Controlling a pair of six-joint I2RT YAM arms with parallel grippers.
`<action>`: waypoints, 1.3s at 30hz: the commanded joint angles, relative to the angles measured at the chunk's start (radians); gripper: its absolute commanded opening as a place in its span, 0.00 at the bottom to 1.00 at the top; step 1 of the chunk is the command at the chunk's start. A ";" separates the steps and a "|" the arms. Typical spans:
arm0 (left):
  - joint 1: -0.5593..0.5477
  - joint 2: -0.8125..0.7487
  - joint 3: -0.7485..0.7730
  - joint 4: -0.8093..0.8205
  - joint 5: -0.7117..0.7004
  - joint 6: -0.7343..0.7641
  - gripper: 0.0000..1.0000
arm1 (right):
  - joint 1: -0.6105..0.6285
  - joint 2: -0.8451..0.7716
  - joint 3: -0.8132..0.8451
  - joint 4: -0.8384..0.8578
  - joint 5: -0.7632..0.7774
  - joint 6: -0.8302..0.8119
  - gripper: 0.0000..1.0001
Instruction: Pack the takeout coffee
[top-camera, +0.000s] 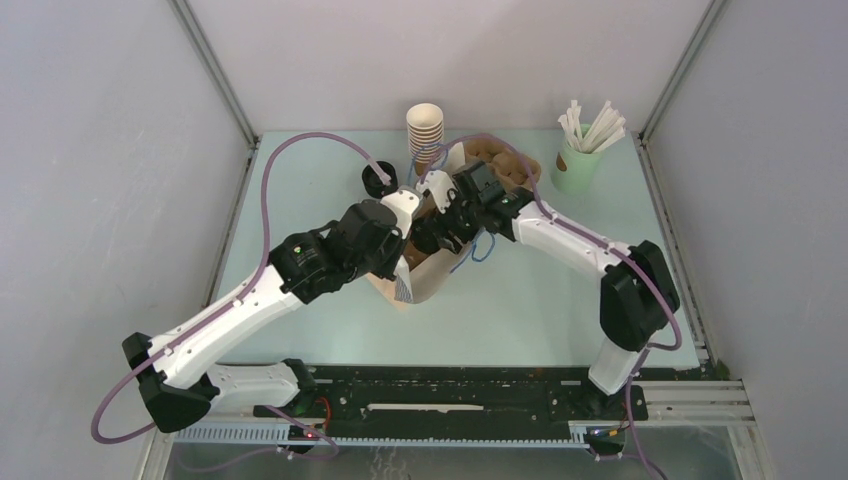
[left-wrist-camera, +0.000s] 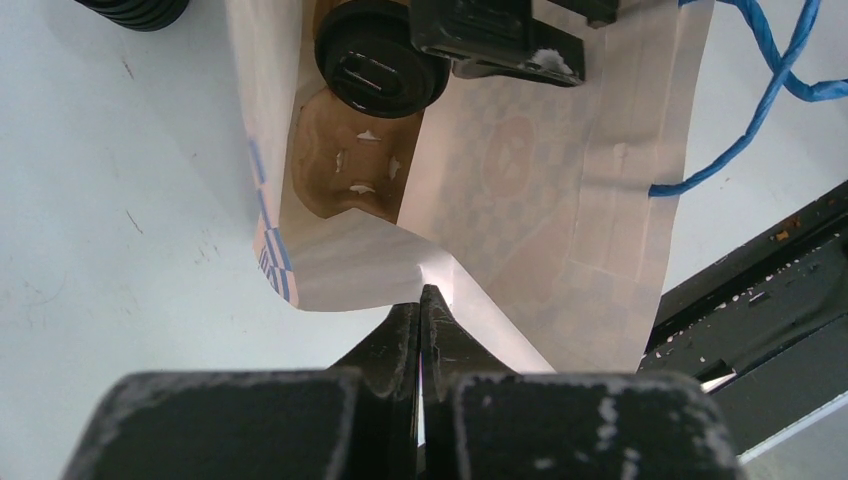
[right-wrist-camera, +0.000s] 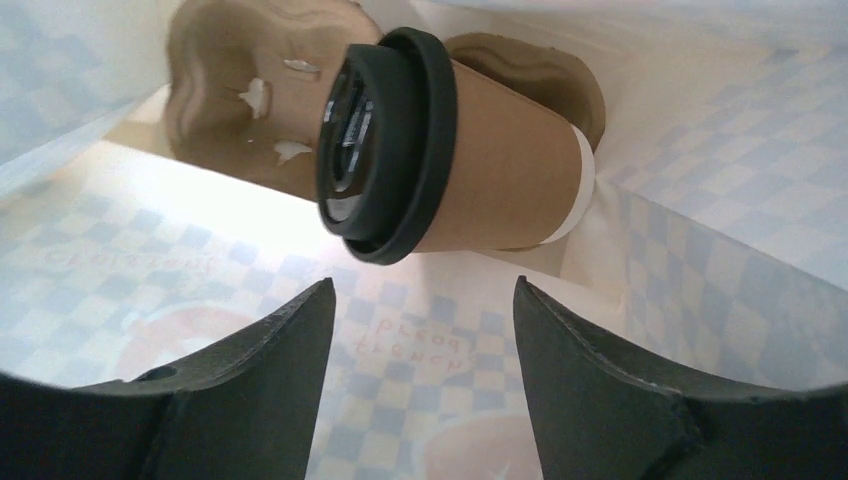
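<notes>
Smooth pale green table with a thin, blue-checked paper bag lying open at its centre. Deep inside the bag is a lumpy brown pulp tray. The tapered kraft coffee cup, capped by a round black lid, rests against the tray. The right gripper is spread wide, with the cup at its twelve o'clock, apart from it. The left gripper, pressed together, pinches the bag's edge.

Brown takeout coffee, black-lidded, lies tipped on the pulp tray inside the bag.
</notes>
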 joint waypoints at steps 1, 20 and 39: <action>0.005 -0.004 0.054 -0.009 0.001 0.029 0.00 | 0.034 -0.120 -0.024 0.060 0.002 0.003 0.76; 0.006 -0.055 0.023 -0.020 0.013 0.029 0.00 | 0.134 -0.012 -0.127 0.325 -0.104 -0.568 0.89; 0.011 -0.070 0.012 -0.012 0.021 0.042 0.00 | 0.166 0.038 -0.126 0.295 -0.053 -0.728 0.89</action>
